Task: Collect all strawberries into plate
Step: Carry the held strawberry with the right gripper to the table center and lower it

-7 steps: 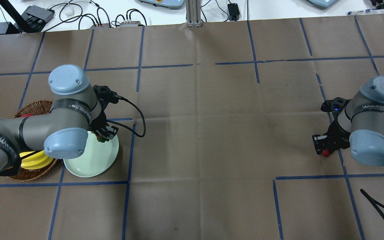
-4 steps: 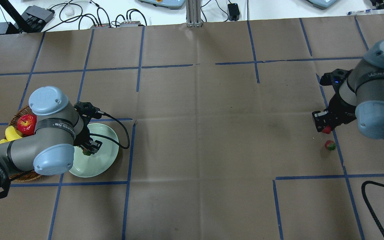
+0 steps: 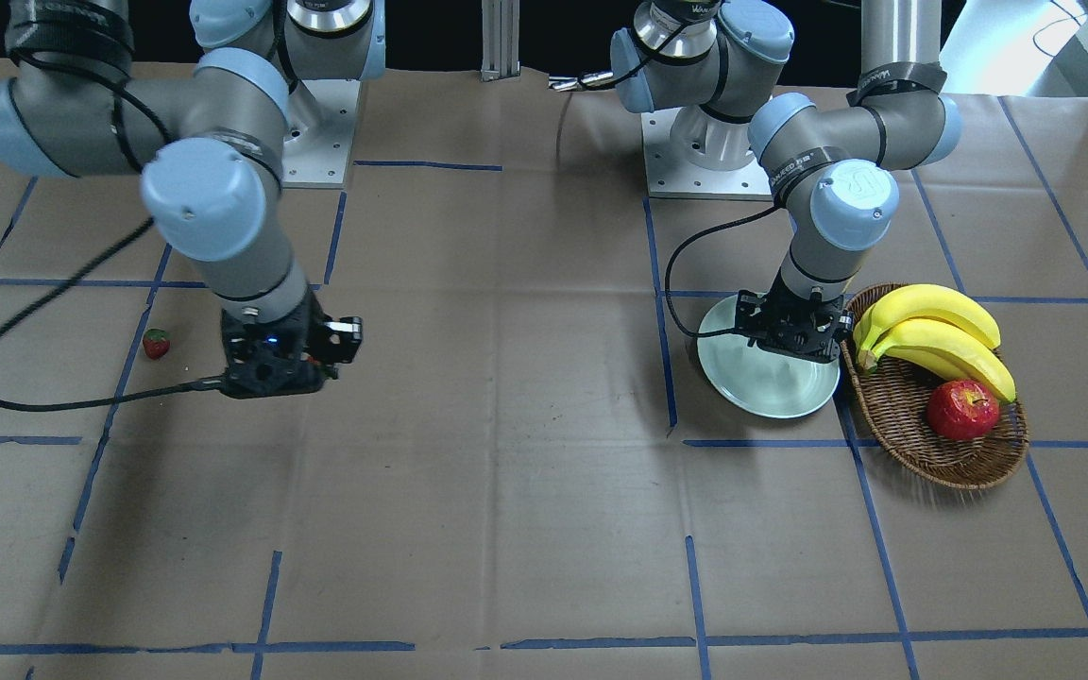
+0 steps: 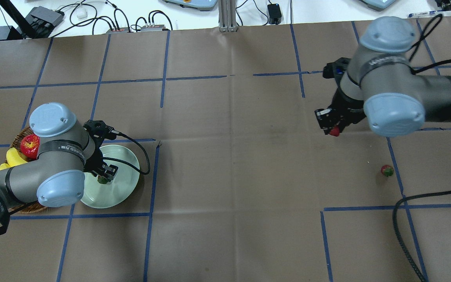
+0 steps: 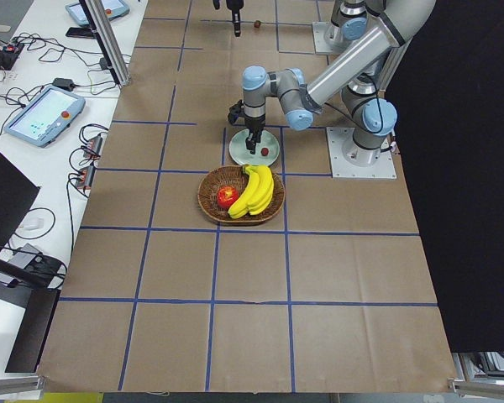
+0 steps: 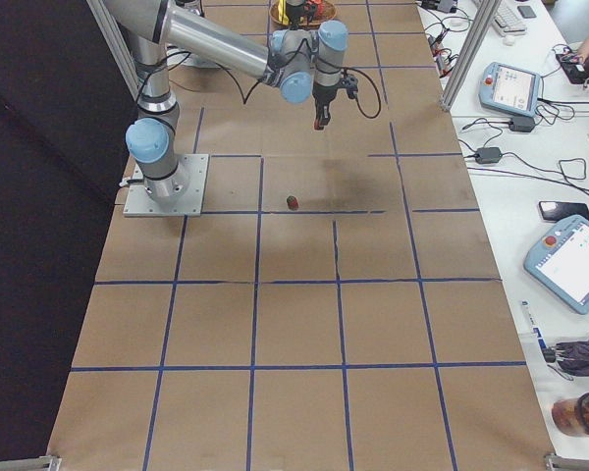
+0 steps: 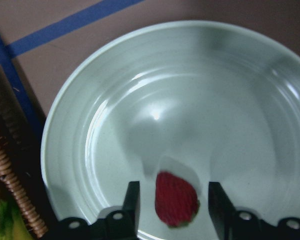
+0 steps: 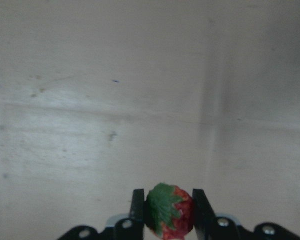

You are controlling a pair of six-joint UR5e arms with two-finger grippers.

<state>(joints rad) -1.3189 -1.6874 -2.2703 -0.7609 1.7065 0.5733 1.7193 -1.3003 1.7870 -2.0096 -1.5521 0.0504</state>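
Strawberries, small, red and green-capped, are found in three places. A first berry (image 7: 177,202) is laid on the round pale mint-green plate (image 4: 125,192) at 9 o'clock overhead, between the spread fingers of the left hand (image 7: 173,190). A second berry (image 4: 334,132) is clamped in the right hand (image 8: 168,200) at 2 o'clock. A third berry (image 4: 386,170) is left on the brown papered desk (image 4: 229,176) at 3 o'clock. A clash of arms is risked if the plate is approached while occupied; the second berry could be shaken loose in transit.
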